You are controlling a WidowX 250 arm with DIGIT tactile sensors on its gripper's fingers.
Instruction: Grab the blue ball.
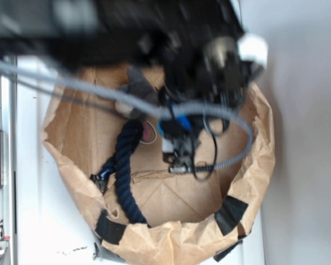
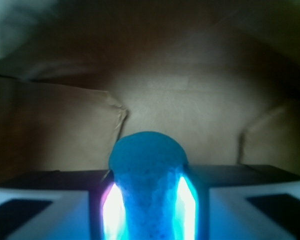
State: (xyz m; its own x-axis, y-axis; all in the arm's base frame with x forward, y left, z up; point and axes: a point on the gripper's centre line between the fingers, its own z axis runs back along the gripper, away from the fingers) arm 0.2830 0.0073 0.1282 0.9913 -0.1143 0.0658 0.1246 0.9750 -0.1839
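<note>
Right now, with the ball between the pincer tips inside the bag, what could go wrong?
1. In the wrist view the blue ball bulges past the pincer; round as it is, it may squirt out forward.
2. The exterior view shows a loose cable looping near the paper bag's rim; lifting could snag it.
3. The navy rope lies close by and might get dragged.

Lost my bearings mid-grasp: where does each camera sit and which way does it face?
Exterior: overhead, looking down into the brown paper bag with navy rope; arm and end effector show.
Wrist: behind the fingers, facing forward at the blue ball between them.
Shared: bag interior, end effector.
</note>
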